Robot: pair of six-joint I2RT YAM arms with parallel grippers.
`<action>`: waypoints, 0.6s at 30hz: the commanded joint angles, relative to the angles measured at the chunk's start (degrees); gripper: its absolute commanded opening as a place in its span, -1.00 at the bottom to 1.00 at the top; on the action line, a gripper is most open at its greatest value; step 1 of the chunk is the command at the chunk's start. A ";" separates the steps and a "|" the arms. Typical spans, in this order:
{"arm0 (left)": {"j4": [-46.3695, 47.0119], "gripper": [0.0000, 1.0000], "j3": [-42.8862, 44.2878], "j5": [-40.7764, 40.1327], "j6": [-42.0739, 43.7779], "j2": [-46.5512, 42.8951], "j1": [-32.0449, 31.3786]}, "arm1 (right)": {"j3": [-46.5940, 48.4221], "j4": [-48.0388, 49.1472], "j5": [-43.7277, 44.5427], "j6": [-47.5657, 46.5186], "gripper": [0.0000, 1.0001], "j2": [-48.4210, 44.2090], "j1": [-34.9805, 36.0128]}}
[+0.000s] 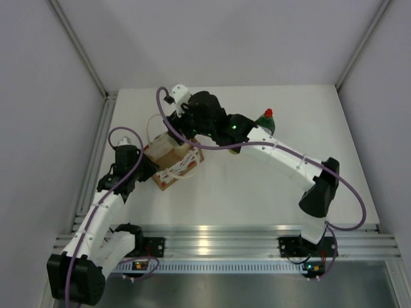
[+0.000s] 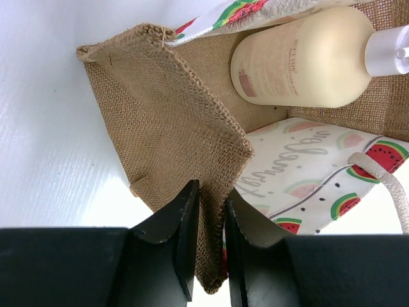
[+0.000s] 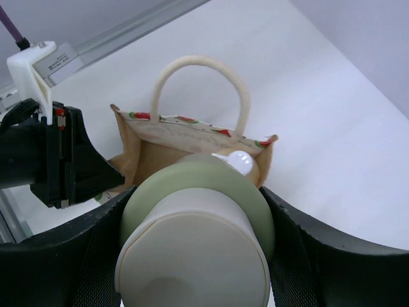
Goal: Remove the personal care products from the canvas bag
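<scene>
Left wrist, pump bottle (image 2: 300,61) in canvas bag (image 2: 160,121), left jaws pinching wall, right jaws holding cylinder (image 3: 195,243)

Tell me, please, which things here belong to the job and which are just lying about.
Job: canvas bag, pump bottle inside it, cream cylinder in the right hand, yellow bottle, green bottle on the table.
Other: table, metal rail.

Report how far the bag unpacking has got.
Done: the green bottle stands on the table. In hand: the right gripper holds the cream cylinder at the mouth of the canvas bag, whose wall the left gripper pinches. Left: the pump bottle lies inside. The yellow bottle is mostly hidden by the right arm.
</scene>
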 commanded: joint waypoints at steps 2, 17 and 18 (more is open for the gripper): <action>0.02 -0.49 0.38 -0.18 0.06 -0.03 -0.03 | -2.33 3.80 4.20 0.04 -1.00 -11.29 -2.76; 0.02 -0.48 0.65 -0.18 0.06 0.32 -0.03 | -31.42 4.41 8.69 8.74 -1.00 -32.82 -17.51; 0.02 -0.48 0.65 -0.18 -0.03 0.24 -0.03 | -33.27 4.59 8.86 9.52 -1.00 -34.13 -18.75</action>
